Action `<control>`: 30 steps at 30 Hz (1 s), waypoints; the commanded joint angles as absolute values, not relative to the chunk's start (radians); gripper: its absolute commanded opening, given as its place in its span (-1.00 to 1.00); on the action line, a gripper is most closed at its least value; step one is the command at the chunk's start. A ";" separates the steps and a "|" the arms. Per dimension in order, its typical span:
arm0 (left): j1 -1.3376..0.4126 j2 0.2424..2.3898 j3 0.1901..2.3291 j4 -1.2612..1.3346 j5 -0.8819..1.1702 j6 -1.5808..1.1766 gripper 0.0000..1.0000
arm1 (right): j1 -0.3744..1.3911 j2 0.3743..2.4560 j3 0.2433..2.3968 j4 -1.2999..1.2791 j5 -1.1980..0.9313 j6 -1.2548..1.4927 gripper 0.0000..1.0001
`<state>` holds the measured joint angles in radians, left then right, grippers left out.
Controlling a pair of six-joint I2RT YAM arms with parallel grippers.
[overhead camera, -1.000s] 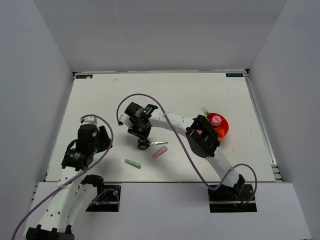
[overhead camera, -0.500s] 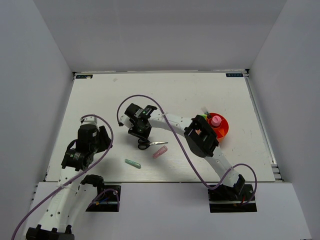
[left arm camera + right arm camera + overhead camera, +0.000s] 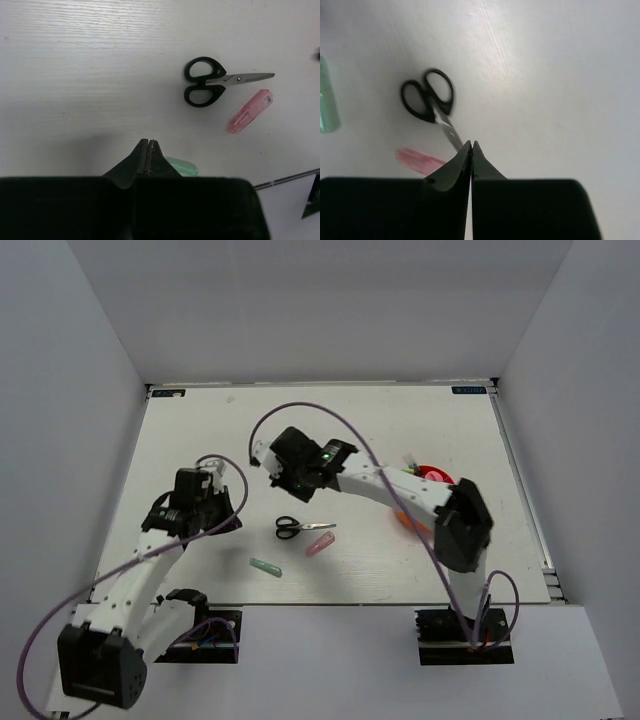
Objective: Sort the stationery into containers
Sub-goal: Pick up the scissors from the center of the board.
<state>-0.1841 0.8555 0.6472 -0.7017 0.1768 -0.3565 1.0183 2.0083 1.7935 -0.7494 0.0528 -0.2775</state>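
Note:
Black-handled scissors lie flat mid-table, blades pointing right. A pink stick lies just right of them and a teal stick nearer the front. My left gripper is shut and empty, left of the scissors and close to the teal stick. My right gripper is shut and empty, raised behind the scissors. The orange container is mostly hidden behind the right arm.
White walls enclose the table on three sides. A purple cable arcs over the right wrist, and another loops by the left wrist. The right arm's elbow stands at the table's right.
Both grippers have shut. The left arm has reached forward towards the middle. The right gripper has lifted back off the scissors, and its elbow has swung right, covering the container.

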 commanded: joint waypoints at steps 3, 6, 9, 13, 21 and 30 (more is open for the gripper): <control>-0.287 1.065 0.779 -0.637 0.252 -0.365 -0.55 | 0.974 1.708 1.475 -0.539 0.314 -0.190 -1.00; -0.330 1.196 0.840 -0.621 0.218 -0.354 -0.27 | 0.930 1.536 1.364 -0.491 0.302 -0.137 -1.00; -0.365 1.314 0.900 -0.598 0.222 -0.312 -0.21 | 0.901 1.418 1.287 -0.482 0.259 -0.107 -1.00; -0.428 1.447 0.986 -0.583 0.175 -0.217 -0.10 | 0.873 1.299 1.204 -0.479 0.209 -0.095 -0.98; -0.522 1.617 1.112 -0.643 0.006 -0.104 -0.16 | 0.799 1.120 1.095 -0.472 0.149 -0.089 -0.91; -0.505 1.640 1.106 -0.695 0.012 -0.069 -0.24 | 0.739 1.071 1.057 -0.468 0.150 -0.069 -0.91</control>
